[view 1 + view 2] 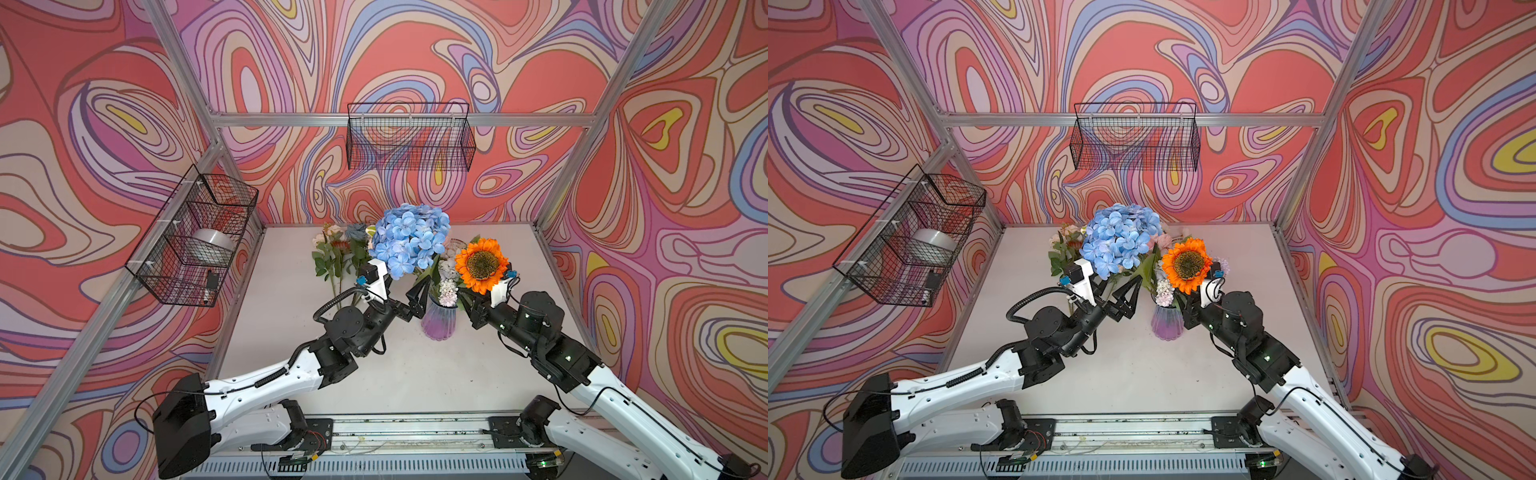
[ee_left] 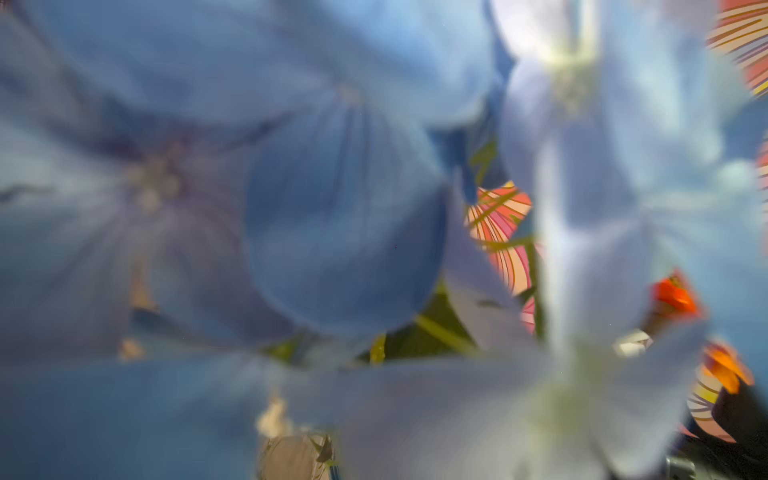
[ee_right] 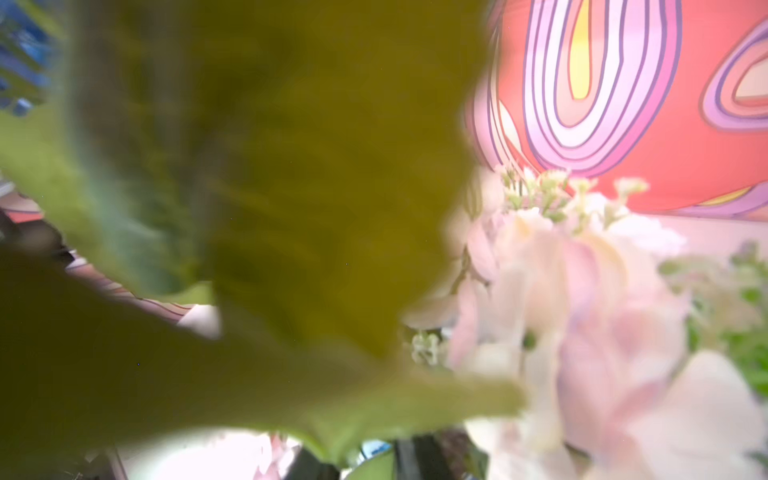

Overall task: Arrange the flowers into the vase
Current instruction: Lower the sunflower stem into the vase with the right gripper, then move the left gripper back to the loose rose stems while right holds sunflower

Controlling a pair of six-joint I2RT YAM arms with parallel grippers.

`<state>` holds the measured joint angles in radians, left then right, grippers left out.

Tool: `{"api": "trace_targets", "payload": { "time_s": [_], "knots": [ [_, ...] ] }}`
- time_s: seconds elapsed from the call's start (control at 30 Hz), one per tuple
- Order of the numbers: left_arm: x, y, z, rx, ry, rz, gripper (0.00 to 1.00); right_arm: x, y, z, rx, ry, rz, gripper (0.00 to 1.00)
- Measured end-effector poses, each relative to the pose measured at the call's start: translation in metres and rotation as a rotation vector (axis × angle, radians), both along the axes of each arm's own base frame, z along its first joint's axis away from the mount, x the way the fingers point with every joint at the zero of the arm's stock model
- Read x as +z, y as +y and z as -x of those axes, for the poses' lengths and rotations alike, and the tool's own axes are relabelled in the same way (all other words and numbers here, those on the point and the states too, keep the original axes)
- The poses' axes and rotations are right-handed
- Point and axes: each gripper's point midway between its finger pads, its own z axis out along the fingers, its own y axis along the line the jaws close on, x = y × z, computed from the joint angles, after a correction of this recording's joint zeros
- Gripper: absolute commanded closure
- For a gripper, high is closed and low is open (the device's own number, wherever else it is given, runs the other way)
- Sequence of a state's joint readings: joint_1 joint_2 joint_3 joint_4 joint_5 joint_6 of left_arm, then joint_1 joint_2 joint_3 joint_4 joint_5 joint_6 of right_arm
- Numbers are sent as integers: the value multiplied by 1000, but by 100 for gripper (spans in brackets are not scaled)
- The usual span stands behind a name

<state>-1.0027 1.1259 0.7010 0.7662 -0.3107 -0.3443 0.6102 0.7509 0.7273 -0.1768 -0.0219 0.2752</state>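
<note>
A ribbed purple vase [image 1: 439,322] [image 1: 1167,324] stands mid-table with a lilac cluster [image 1: 448,291] [image 1: 1163,289] in it. The blue hydrangea [image 1: 409,241] [image 1: 1121,241] towers over its left side and fills the left wrist view [image 2: 332,208]. My left gripper [image 1: 419,297] [image 1: 1128,297] is open just left of the vase, under the hydrangea. The orange sunflower [image 1: 482,264] [image 1: 1187,264] sits above my right gripper [image 1: 467,301] [image 1: 1185,305], which is right of the vase; its jaws are partly hidden. A blurred green leaf [image 3: 270,187] and pale blooms [image 3: 582,311] crowd the right wrist view.
More flowers [image 1: 340,249] [image 1: 1065,245] lie on the table at the back left. A wire basket [image 1: 195,237] holding a tape roll [image 1: 214,245] hangs on the left wall. Another wire basket [image 1: 409,137] hangs on the back wall. Aluminium posts frame the table.
</note>
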Motion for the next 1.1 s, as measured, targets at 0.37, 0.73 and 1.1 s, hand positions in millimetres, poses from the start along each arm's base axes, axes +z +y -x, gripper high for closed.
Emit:
{"api": "trace_targets", "payload": {
  "time_s": [0.37,0.73,1.1],
  "knots": [
    [-7,44,7,109,37,-20,1,-1,-17,22,-14,34,-10,44],
    [-76,120,-4,376,201,-148,11,-25,-23,31,-36,150,-37,44],
    [-184,228,-56,704,508,-155,31,-45,-24,31,-50,212,-35,44]
  ]
}}
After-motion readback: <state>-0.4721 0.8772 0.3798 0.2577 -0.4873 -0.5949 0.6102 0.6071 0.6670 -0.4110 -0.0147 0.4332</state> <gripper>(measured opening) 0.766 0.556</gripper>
